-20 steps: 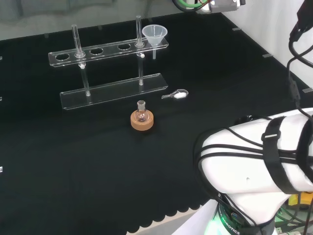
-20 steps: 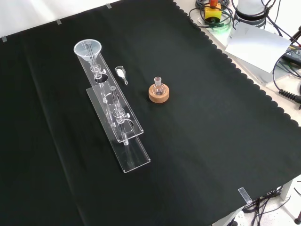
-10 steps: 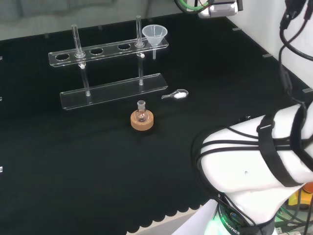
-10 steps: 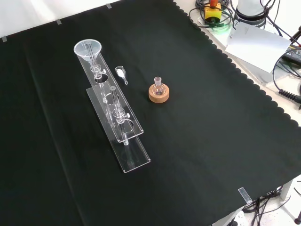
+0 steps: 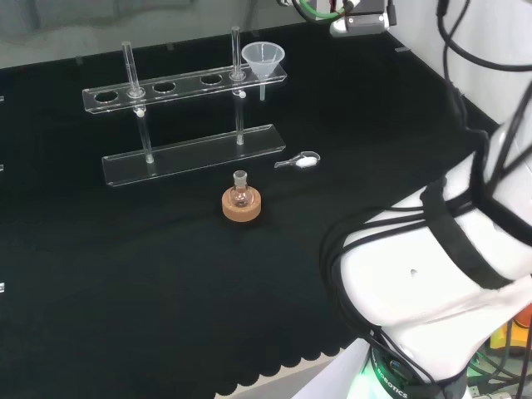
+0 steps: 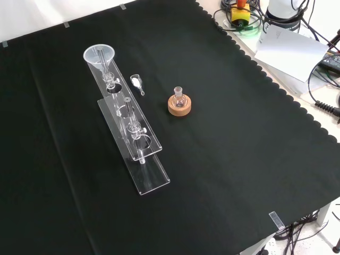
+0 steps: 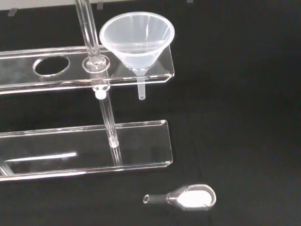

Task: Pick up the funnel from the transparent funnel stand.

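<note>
The funnel point(image 7: 137, 40) sits upright in the end hole of the clear stand's point(image 5: 187, 154) top shelf, at the right end in the head view and the far end in the front view, its spout hanging through the shelf above the base plate. Nothing is touching it yet. The main risk, as I judge it, is the stand itself: it is light-looking clear plastic on thin posts, and one post rises just beside the funnel, so a hand closing on the cone could catch that post or the shelf edge and tip or drag the whole stand. Lifting at a slant could also snag the spout in its hole and pull the shelf up with it. A small scoop point(image 7: 181, 198) holding white powder lies on the cloth near the stand's end, and a little flask on a cork ring point(image 6: 179, 105) stands a bit further off; a low sweep could scatter either. As for what is hidden, I cannot tell whether the fingers are apart or together. The stand's clear edges are hard to trace against the black cloth point(image 6: 239, 159), and the flask may hold something, though that is not plain.
</note>
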Motion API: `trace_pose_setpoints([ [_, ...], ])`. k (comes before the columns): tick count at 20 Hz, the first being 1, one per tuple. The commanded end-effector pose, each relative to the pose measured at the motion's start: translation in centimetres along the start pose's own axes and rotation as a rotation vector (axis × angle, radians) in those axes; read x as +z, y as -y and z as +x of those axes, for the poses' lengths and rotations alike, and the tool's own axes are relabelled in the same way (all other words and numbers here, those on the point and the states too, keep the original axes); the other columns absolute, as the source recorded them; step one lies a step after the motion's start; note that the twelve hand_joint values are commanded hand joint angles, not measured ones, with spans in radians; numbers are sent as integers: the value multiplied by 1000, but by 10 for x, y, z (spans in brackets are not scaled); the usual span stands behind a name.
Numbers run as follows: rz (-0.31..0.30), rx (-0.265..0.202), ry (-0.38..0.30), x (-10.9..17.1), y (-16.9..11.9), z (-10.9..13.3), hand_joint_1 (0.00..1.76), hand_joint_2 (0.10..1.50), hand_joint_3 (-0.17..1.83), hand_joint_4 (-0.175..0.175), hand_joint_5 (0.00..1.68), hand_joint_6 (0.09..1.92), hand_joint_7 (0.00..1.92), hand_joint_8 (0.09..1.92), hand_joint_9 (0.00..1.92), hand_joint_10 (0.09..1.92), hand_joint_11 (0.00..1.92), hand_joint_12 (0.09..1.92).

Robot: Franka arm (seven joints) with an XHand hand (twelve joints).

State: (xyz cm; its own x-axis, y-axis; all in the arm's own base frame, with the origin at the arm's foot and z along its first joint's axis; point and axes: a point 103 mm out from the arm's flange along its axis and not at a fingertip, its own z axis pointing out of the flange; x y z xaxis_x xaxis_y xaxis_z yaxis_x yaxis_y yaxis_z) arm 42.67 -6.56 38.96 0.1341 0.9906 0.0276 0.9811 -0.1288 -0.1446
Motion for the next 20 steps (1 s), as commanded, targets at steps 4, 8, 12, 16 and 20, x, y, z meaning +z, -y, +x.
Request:
trace_pose_setpoints([
  [4,27,-64,34,25,-97,2,60,1224,294,8,322,87,154,572,339,641,174,1356],
  [8,64,-78,54,36,-116,4,181,1152,256,2,312,87,181,587,366,649,175,1361],
  [12,125,-100,70,45,-132,8,351,1039,207,0,311,87,196,606,382,657,172,1376],
  [16,161,-102,69,57,-144,8,429,968,189,-2,294,87,175,632,365,667,171,1409],
  [20,236,-100,65,68,-154,4,449,910,191,-4,237,87,94,680,313,710,213,1447],
])
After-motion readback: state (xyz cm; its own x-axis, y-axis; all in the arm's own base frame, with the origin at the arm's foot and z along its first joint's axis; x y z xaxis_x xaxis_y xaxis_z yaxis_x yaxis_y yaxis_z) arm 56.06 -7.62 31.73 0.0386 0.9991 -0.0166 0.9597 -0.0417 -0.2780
